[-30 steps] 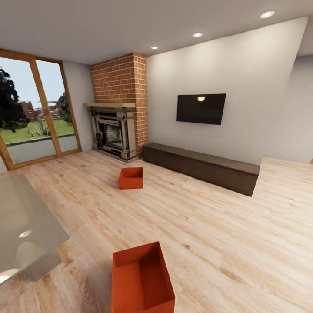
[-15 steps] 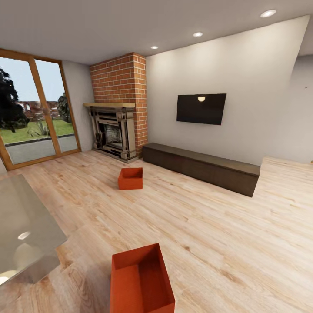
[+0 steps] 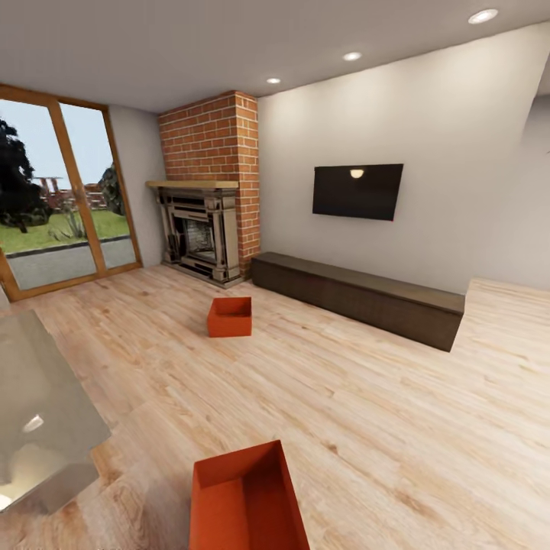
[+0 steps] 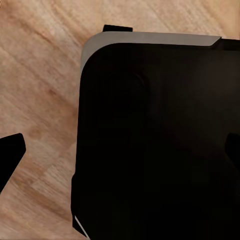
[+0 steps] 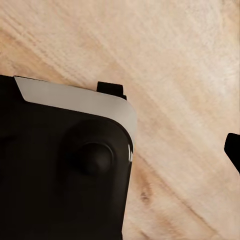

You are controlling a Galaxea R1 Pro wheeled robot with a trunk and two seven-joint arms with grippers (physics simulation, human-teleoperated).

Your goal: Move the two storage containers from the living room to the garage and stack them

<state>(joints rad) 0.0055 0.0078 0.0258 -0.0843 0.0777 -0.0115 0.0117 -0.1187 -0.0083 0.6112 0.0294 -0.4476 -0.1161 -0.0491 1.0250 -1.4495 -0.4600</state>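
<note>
Orange tub [image 3: 244,504] sits on the planks [image 3: 367,397] right below you; the second [image 3: 230,316] lies farther off, near the fireplace [image 3: 200,237]. Both your grippers are wide open in these pictures.

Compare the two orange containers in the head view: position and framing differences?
The near container sits at the view's bottom edge, cut off by the frame; the far container lies whole, mid-floor, in front of the fireplace. The near one appears much larger, being closer. Both are open-topped, empty, orange-red, and rest on the wood-plank floor.
</note>
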